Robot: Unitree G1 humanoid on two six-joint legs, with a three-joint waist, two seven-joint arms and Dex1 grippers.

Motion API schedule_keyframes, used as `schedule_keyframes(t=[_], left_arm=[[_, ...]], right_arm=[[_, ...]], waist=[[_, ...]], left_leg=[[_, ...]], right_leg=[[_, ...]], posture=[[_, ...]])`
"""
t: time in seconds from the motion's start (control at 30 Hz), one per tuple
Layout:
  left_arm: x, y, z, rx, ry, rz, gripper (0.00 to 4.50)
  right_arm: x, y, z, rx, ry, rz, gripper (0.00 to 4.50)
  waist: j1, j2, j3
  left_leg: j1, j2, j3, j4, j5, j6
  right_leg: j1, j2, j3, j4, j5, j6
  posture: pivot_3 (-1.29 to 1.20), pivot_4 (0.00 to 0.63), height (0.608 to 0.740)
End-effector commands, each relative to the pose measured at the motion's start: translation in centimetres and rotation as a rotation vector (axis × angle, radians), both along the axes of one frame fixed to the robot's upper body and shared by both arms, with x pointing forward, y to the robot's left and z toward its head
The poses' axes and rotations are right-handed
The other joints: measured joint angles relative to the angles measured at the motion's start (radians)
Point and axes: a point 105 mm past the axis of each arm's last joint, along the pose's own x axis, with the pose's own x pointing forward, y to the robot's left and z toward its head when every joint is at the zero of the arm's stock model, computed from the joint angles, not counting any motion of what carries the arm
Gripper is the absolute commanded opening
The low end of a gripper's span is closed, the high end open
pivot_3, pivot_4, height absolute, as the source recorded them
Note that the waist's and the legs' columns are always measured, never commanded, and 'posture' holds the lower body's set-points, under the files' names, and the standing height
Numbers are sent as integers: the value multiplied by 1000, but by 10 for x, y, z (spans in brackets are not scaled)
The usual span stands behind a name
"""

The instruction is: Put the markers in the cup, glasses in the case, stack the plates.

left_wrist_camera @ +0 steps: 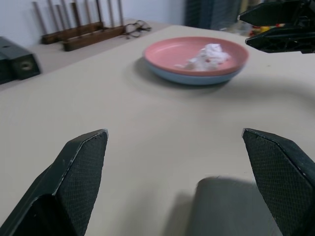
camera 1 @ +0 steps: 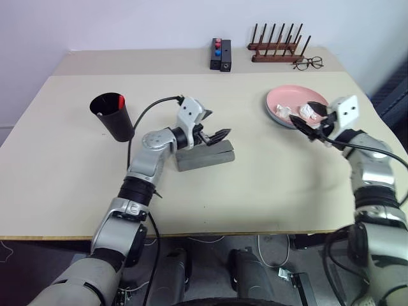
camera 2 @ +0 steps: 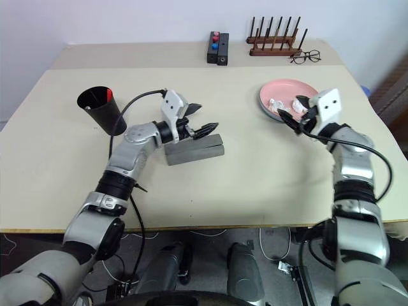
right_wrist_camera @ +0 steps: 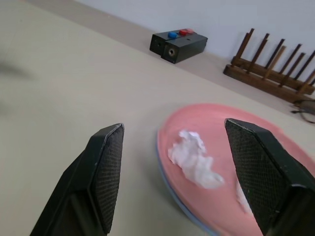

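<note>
The plates are already stacked at about 2 o'clock on the bench: the pink one sits on the light blue one, whose rim is seen beneath it in the left wrist view. White crumpled scraps lie in the pink plate. That part is judged done.

The cup stands at about 10 o'clock, tilted in the head views, and a red cap is seen just inside its rim — so at least 1 marker is in. A 2nd marker cannot be made out in the cup, and none lies loose on the bench.

The grey case lies closed near the centre. No sunglasses are seen on the bench, so they are judged to be inside it, though this cannot be confirmed. The wire eyeglasses at 1 o'clock, by the wooden rack, are not part of the job.

The left claw hovers just above the case, jaws spread wide and empty. The right claw is held at the plates' near edge — also spread, nothing gripped.

Little, if anything, appears left to do.
</note>
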Motion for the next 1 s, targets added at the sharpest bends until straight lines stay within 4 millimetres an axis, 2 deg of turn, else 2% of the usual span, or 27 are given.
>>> schedule_keyframes(t=[0.03, 0.17, 0.3, 0.53, 0.7, 0.87, 0.97, 1.0], left_arm=[[-5, -12, 24, -47, -126, -42, 4500], [-10, -7, 25, -57, -191, -57, 4500], [-22, 6, 23, -73, -139, -135, 4500], [-70, 62, 5, 0, -106, -160, 4500], [-104, 94, 6, 24, -82, -106, 4500], [-127, 127, 11, 48, -78, 49, 4500], [-138, 155, 5, 72, -47, 174, 4500], [-142, 170, 4, 80, -38, 240, 4500]], right_arm=[[-23, -3, 18, -33, -17, 48, 3295], [-40, -6, 15, -76, 40, 85, 3295], [-50, -8, 14, -92, 80, 115, 3295], [-76, -3, 2, -65, 123, 168, 3295], [-101, 2, -5, -10, 124, 213, 3295], [-120, 7, -4, 49, 189, 255, 3295], [-124, 2, -8, 28, 207, 236, 3295], [-127, 0, -8, 38, 212, 226, 3295]], waist=[[-1, 0, 0], [-6, 0, 0], [-4, 1, 0], [-1, 1, 0], [5, 1, 0], [2, 1, -1], [1, 1, -1], [1, 1, -1]], left_leg=[[0, 0, 0, 0, 0, 0], [1, 1, 1, 0, 0, 0], [2, 1, 1, 0, 0, 0], [1, 4, 0, -1, -1, 1], [2, 4, -1, 1, -1, 0], [3, 4, -1, 0, -1, 0], [3, 5, -1, 0, -1, 0], [3, 5, 0, 0, -1, 0]], right_leg=[[0, 0, 0, 0, 0, 0], [0, 0, 0, 0, 0, 0], [0, 1, 0, 0, 0, 0], [0, 0, 0, 0, 0, 0], [2, -1, 0, -2, -3, -5], [3, -1, 0, -3, -4, -6], [3, -1, 0, -3, -4, -7], [3, -1, 0, -3, -4, -7]], posture=[[0, 150, 740], [0, 150, 740], [0, 150, 740], [0, 150, 740], [0, 150, 740], [0, 150, 740], [0, 150, 740], [0, 150, 740]])
